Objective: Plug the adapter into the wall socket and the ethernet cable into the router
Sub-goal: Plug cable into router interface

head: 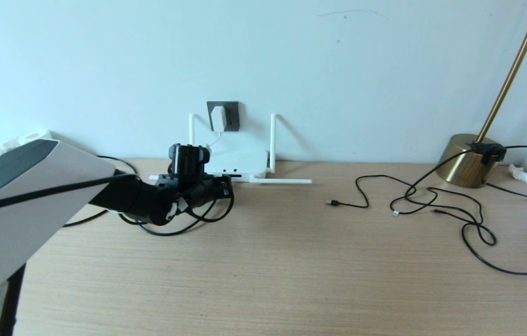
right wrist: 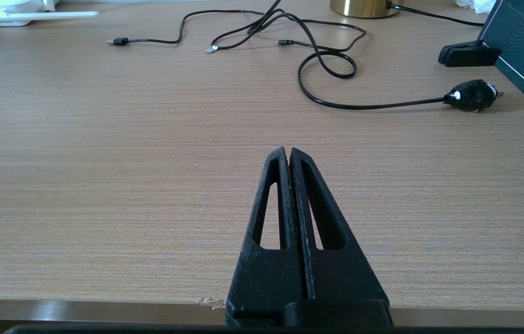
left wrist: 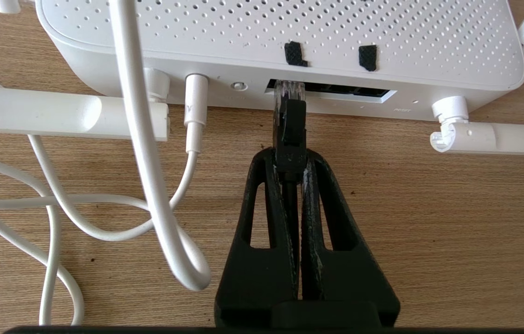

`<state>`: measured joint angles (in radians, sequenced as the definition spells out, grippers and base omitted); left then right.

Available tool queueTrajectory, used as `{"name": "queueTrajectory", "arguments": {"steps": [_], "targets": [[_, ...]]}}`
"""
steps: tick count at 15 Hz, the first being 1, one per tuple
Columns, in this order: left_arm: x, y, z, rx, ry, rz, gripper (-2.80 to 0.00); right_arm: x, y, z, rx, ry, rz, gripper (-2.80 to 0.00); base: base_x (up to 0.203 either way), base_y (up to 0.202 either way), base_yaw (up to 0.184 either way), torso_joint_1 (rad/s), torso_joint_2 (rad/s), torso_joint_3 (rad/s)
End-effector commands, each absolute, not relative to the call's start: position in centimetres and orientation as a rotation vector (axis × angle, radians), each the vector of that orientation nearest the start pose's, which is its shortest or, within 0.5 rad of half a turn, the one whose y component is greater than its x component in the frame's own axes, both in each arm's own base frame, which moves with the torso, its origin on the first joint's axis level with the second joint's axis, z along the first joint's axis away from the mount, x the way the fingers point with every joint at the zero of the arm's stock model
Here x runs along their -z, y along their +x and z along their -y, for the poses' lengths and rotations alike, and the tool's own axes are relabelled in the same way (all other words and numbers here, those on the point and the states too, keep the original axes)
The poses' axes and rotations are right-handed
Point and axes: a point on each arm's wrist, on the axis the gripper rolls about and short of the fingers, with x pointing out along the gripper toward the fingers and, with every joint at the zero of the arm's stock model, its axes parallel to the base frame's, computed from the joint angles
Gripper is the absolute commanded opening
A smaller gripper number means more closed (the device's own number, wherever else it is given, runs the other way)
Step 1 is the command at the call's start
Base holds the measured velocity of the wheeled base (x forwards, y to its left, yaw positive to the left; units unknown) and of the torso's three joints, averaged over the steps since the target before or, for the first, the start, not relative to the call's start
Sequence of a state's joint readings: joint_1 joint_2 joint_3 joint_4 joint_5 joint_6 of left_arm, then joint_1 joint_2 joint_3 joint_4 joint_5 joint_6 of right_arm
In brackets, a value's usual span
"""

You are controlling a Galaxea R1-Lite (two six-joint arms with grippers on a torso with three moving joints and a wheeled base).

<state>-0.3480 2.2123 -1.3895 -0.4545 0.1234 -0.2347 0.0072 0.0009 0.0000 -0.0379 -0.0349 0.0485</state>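
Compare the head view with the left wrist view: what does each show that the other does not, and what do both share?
Head view only: the adapter seated in the wall socket, the brass lamp base and loose black cables.

Left wrist view only: the left claw shut on the ethernet cable, its clear tip at the router's port opening, and the white cord.

Both: the router and wooden table.

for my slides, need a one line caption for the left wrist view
Left gripper shut on the ethernet cable, its clear tip at the router port.
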Motion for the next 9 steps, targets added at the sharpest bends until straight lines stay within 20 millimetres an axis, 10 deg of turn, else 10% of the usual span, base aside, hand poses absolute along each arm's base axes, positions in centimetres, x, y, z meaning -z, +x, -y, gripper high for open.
{"name": "queueTrajectory", "arguments": {"steps": [1,9], "targets": [[-12.85,42.44,15.04,0.176,-0.149,-0.372,-2.8,-7.65,-2.19,0.1,0.027,0.05,0.027,-2.8,0.0,0.0,0.0,0.0,0.0,0.0],[-12.91,42.44,14.96,0.175,-0.149,-0.371,-2.8,-7.65,-2.19,0.1,0.027,0.05,0.027,-2.8,0.0,0.0,0.0,0.0,0.0,0.0]]}}
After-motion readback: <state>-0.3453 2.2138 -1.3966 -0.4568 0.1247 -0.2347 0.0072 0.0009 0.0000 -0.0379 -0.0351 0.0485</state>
